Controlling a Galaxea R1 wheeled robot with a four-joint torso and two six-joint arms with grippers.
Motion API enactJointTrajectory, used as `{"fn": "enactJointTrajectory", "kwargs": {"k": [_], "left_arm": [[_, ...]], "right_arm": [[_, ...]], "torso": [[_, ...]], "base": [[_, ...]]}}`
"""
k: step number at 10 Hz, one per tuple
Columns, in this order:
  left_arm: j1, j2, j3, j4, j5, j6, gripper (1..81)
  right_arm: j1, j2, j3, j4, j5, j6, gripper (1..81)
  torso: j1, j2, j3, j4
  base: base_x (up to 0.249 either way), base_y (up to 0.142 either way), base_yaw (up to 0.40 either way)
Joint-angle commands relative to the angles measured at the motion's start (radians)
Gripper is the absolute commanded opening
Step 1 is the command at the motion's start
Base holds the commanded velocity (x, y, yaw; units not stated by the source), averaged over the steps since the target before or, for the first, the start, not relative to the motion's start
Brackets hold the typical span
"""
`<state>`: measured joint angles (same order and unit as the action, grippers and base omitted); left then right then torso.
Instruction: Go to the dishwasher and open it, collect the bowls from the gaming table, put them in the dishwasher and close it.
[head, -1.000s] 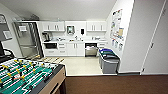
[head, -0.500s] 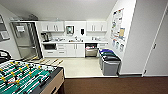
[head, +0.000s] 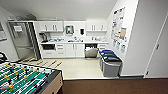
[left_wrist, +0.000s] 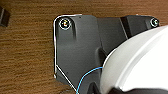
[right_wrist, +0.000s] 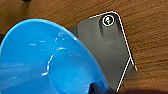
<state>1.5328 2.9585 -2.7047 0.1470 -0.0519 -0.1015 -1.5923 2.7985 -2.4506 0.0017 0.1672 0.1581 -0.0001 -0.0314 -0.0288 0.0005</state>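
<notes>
While above brown floor (right_wrist: 150, 37), right gripper (right_wrist: 96, 87) at blue bowl (right_wrist: 45, 62) rim.

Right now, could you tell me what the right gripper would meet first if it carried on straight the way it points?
Probably the robot's own dark grey base: the right wrist view looks past the blue bowl straight at it. How far off it lies is unclear.

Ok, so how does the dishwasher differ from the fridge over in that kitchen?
The dishwasher is low, built in under the counter; the fridge stands tall at the kitchen's left end. The dishwasher looks ajar, with dark interior showing above its door, while the fridge is shut. The fridge has a paper on its front; the dishwasher's front is plain. Both have grey steel fronts.
</notes>
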Motion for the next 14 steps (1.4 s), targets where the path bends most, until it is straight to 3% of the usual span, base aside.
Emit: {"fn": "enactJointTrajectory", "kwargs": {"k": [1, 14], "left_arm": [[-0.049, -0.008, 0.0, 0.009, 0.047, 0.005, 1.0], [-0.049, -0.004, 0.0, 0.009, 0.047, 0.005, 1.0]], "right_arm": [[0.044, -0.018, 0.001, -0.012, -0.043, 0.0, 1.0], [0.047, -0.017, 0.001, -0.012, -0.046, 0.0, 1.0]], "torso": [[0.0, 0.0, 0.0, 0.0], [0.0, 0.0, 0.0, 0.0]], "base": [[0.169, 0.0, 0.0], [0.175, 0.0, 0.0]]}}
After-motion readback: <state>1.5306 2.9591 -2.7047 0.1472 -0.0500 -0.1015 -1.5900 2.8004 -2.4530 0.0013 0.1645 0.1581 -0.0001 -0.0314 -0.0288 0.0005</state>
